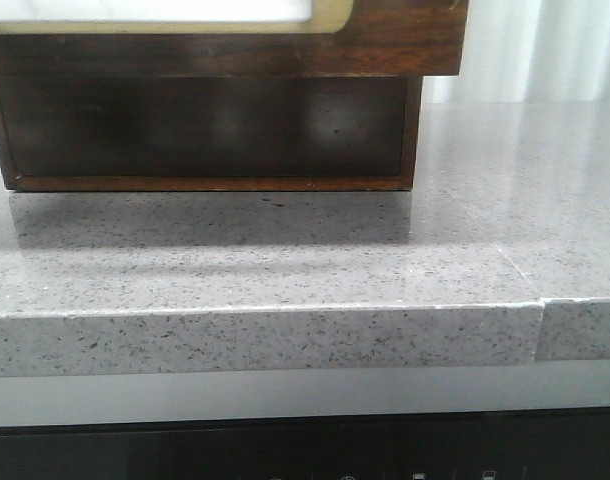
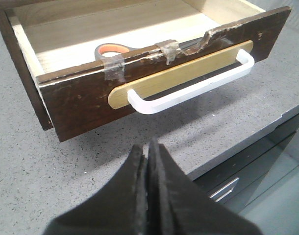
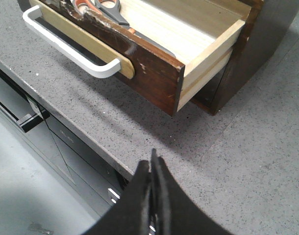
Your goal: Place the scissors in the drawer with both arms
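The drawer [image 2: 81,103] stands pulled open, dark brown with a chipped, taped top edge and a white handle [image 2: 188,90] on a cream inset. The scissors [image 2: 112,50] lie inside it behind the front panel, with an orange-lined loop showing. They also show in the right wrist view [image 3: 103,7], inside the same drawer [image 3: 149,68]. My left gripper [image 2: 148,147] is shut and empty above the counter in front of the drawer. My right gripper [image 3: 153,156] is shut and empty near the counter edge, off the drawer's corner. The front view shows the drawer front's lower edge [image 1: 385,40].
The drawer's wooden housing [image 1: 205,130] stands on a grey speckled counter [image 1: 285,340]. The counter's front edge drops to dark cabinets with metal handles [image 2: 228,188]. The housing's side [image 3: 267,44] rises beside the open drawer.
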Controlling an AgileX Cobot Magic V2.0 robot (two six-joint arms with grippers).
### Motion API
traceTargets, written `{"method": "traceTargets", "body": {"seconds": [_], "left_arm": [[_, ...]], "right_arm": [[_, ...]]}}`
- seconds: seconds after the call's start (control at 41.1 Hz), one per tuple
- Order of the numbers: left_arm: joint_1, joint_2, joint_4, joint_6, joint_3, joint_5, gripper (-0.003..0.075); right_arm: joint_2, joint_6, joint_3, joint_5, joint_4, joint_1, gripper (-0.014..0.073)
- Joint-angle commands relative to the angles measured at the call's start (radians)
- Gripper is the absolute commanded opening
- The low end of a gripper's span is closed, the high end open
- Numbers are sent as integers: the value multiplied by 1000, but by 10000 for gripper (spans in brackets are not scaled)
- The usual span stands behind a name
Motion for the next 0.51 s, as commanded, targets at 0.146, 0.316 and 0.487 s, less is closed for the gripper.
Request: {"method": "traceTargets", "body": {"seconds": [0.146, 0.316, 0.487], "left_arm": [[32, -2, 2, -9, -19, -84, -20], [191, -73, 60, -9, 114, -234, -20], [336, -195, 65, -9, 349, -466, -20]], "right_arm": [[-1, 1, -23, -72, 0, -8, -69], [-1, 1, -23, -72, 0, -8, -69], [-1, 1, -23, -72, 0, -8, -69]]}}
